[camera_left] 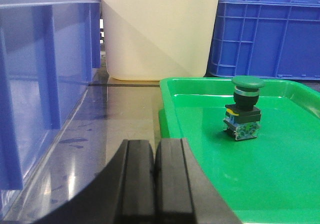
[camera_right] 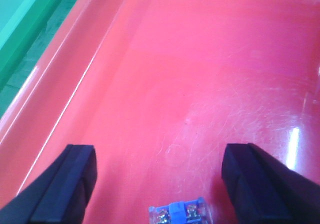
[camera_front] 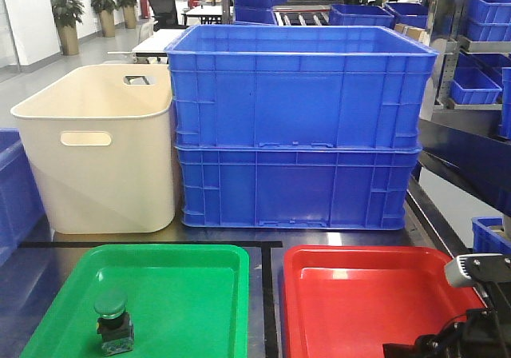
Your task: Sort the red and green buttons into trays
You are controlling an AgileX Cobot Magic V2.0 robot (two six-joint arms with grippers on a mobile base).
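A green-capped button (camera_front: 110,321) stands upright on its dark body in the green tray (camera_front: 192,294), also seen in the left wrist view as button (camera_left: 243,109) on tray (camera_left: 280,174). My left gripper (camera_left: 155,156) is shut and empty, low over the tabletop just left of that tray's rim. My right gripper (camera_right: 160,154) is open, hovering over the red tray (camera_right: 200,74). Between its fingers, at the bottom edge of the right wrist view, lies the clear and blue base of another button (camera_right: 177,214); its cap is hidden and neither finger touches it. In the front view the red tray (camera_front: 351,294) sits right of the green one.
Two stacked blue crates (camera_front: 299,126) and a cream tub (camera_front: 100,150) stand behind the trays. Another blue crate (camera_left: 40,84) lies close to the left of my left gripper. My right arm (camera_front: 471,326) hangs over the red tray's near right corner.
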